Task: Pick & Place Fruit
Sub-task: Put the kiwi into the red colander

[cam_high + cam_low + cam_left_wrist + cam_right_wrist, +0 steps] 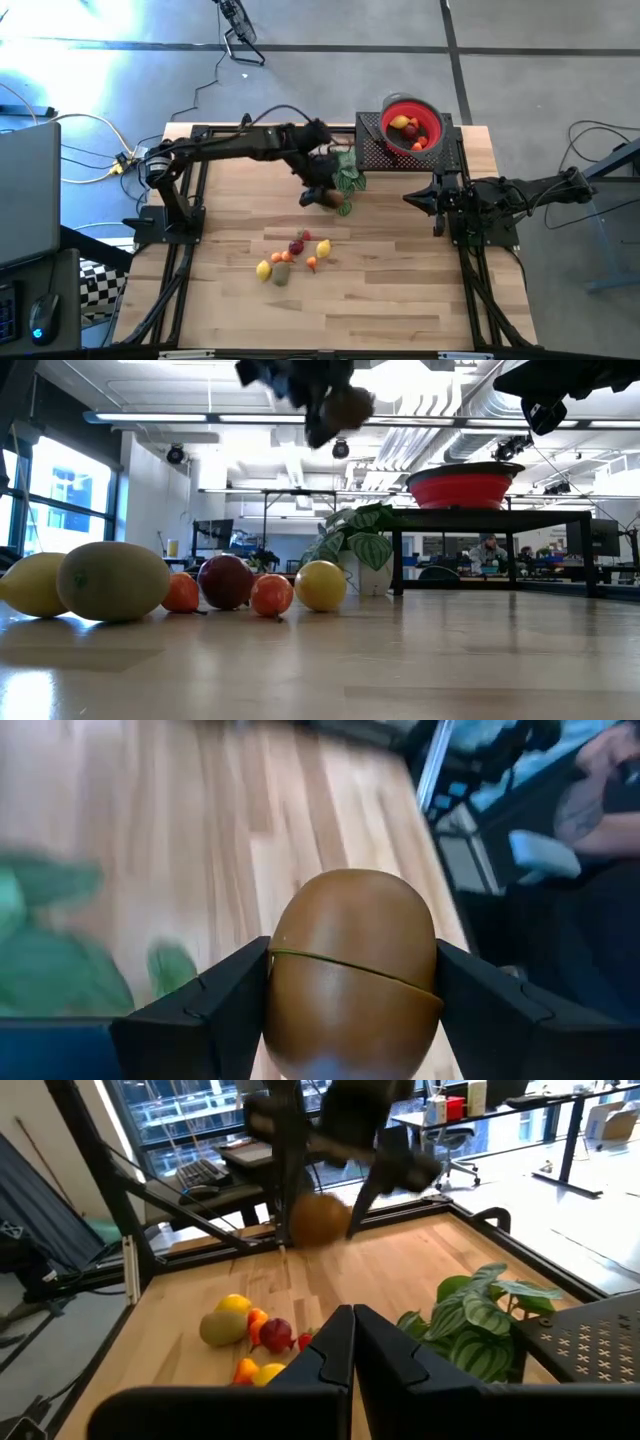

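wooden table (400,300), red bowl (408,125) raised on a dark stand, leafy sprig (349,170), loose fruit (290,258) clustered mid-table. i carry one brown fruit (352,970) high, probably to clear the sprig toward the bowl. my left gripper (325,196) pinches it between spread fingers; my right gripper (420,197) waits pressed together beside the stand.

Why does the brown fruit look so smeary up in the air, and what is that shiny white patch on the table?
In the low view the brown fruit and the left gripper holding it are blurred; the fruits on the table look sharp. The white patch is window light glaring off the wood. In the left wrist view the fruit is sharp but the leaves are fuzzy.
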`<action>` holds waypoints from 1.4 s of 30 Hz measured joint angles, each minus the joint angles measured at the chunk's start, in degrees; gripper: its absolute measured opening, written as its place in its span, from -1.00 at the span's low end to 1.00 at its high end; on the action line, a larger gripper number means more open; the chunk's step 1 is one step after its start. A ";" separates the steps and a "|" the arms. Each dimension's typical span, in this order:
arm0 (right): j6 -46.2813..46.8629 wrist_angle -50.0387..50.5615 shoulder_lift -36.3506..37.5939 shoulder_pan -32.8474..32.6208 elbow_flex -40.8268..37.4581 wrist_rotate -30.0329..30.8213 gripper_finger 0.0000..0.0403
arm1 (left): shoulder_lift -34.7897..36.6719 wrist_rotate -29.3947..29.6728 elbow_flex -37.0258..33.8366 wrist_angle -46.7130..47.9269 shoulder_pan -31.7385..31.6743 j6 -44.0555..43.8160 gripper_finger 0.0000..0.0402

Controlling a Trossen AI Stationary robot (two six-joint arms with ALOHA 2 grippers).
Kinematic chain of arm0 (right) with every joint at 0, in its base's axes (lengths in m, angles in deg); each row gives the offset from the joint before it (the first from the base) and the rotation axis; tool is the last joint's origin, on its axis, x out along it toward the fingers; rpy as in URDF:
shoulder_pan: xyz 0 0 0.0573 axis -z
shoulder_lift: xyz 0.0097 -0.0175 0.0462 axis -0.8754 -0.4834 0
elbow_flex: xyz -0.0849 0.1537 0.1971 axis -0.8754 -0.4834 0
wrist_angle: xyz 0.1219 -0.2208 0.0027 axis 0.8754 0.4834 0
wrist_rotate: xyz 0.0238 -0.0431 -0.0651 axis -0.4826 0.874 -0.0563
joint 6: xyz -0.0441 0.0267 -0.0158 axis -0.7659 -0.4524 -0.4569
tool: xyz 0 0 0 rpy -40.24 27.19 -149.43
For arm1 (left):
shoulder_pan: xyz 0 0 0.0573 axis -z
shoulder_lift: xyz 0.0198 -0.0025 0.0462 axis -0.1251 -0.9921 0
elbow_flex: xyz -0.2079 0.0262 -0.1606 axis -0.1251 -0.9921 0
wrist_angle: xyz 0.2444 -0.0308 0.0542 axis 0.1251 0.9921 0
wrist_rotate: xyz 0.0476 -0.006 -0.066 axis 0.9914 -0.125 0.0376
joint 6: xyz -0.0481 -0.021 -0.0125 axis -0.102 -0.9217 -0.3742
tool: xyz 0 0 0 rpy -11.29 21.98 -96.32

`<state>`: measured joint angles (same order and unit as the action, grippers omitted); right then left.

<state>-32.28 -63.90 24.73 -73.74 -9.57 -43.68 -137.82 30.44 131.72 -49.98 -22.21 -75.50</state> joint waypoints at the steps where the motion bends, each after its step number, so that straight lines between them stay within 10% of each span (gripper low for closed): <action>1: -0.02 0.02 0.00 0.00 0.00 -0.02 -0.99 | 0.00 0.45 1.64 0.03 0.00 0.10 0.19; 12: -0.13 1.57 0.02 0.00 0.00 -0.19 -0.99 | 0.02 5.60 13.57 -8.65 -2.62 0.15 0.19; 28: -2.05 3.45 0.02 0.02 0.00 0.18 -0.99 | -6.29 1.94 13.69 -38.42 -9.38 -13.89 0.19; 42: -12.78 2.91 -1.22 0.00 0.00 9.07 -0.99 | -11.96 2.59 13.65 -41.54 -9.35 -19.35 0.19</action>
<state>-45.06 -61.00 23.51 -73.74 -9.57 -34.61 -149.77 33.03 145.37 -91.51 -31.57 -94.86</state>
